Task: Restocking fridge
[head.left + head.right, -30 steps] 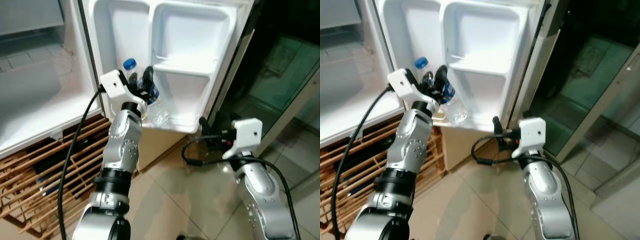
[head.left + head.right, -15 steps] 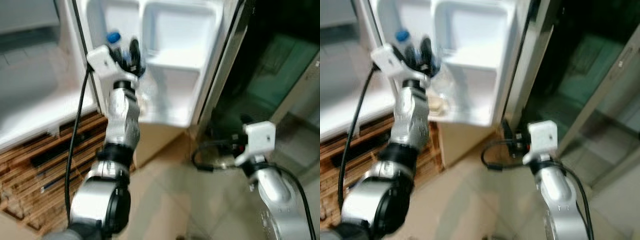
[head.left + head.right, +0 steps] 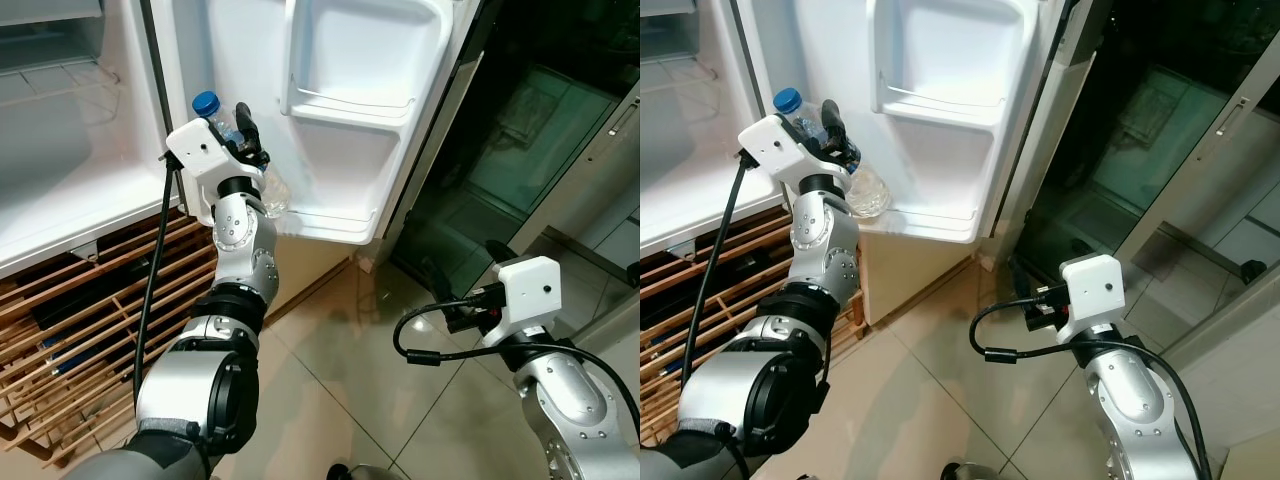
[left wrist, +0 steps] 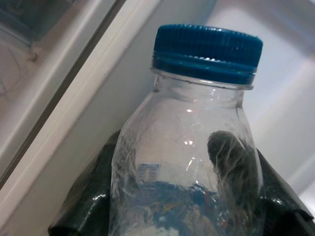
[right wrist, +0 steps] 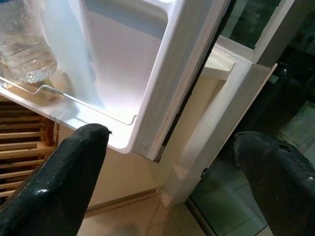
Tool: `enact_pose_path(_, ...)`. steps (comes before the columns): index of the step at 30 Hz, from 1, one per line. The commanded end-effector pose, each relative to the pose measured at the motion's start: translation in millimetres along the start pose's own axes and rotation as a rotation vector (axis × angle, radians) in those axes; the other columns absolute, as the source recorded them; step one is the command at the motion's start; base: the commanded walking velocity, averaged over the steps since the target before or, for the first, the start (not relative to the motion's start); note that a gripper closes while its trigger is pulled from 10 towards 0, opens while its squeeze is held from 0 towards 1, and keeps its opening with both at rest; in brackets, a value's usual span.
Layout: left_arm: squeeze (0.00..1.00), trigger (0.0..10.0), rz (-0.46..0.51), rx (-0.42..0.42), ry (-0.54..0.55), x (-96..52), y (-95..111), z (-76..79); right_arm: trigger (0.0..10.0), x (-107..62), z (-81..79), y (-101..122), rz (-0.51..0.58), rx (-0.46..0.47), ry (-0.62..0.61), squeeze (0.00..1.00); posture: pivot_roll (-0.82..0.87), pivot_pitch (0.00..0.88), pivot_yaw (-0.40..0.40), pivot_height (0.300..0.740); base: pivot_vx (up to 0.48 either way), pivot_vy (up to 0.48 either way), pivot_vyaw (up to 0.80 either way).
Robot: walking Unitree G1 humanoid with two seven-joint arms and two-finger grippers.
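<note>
Tiled kitchen floor (image 3: 330,380), open white fridge door (image 3: 370,110) dead ahead w/ its moulded shelves, wooden slat rack (image 3: 70,330) low on my left. I've got the left gripper (image 3: 240,135) up at the bottom door shelf (image 3: 330,222), fingers clamped around a clear water bottle (image 3: 228,150) w/ a blue cap (image 3: 205,102). Left wrist cam confirms it: black pads either side of the body, just under the shoulder. Base of the bottle looks like it's down behind the wire rail of that shelf, at the hinge-side end, but it's leaning, cap tipped toward the fridge body, not upright.

Right gripper (image 5: 172,172) hangs well above the floor by the door's outer edge, fingers spread wide, nothing in them.

What worries me, imo:
- If I let go now w/ that tilt, bottle prob flops against the door's inner wall or rolls over the rail, then hits the tile.
- Thin plastic, squeezing too hard while straightening could crumple it and it'd squirt out of the pads.
- Pulling the fingers out sideways might drag the bottle along, not much room at that corner.
- Door's free to swing, so any push from the arm could move the shelf away from under the base.

Can't tell if the base is fully seated tbh.
</note>
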State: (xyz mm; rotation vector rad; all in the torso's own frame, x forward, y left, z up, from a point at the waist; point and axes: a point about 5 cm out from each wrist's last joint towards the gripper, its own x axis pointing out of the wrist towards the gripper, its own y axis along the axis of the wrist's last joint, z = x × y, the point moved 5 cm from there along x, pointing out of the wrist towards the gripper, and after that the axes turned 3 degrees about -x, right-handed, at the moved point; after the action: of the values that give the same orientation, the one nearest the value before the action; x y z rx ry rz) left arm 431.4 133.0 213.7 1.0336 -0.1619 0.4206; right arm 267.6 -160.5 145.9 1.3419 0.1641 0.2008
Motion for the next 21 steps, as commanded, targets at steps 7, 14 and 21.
enact_pose_path(7,0.0,10.0,0.025,-0.091,-0.072,9.8,11,37.1,10.0,-8.7,3.7,1,-0.014,0.011,-0.037,0.1,-0.34,0.022,-0.093,0.74,0.0,0.0,0.0)
enact_pose_path(14,0.0,10.0,-0.026,-0.151,-0.046,9.1,2,39.0,10.0,-8.7,-0.6,1,-0.011,0.029,-0.049,0.09,-0.34,0.027,-0.069,0.74,0.0,0.0,0.0)
enact_pose_path(21,0.0,10.0,0.006,-0.014,-0.114,9.1,6,58.2,10.0,-15.3,-2.7,4,-0.011,0.036,-0.058,0.1,-0.38,0.056,-0.048,0.74,0.0,0.0,0.0)
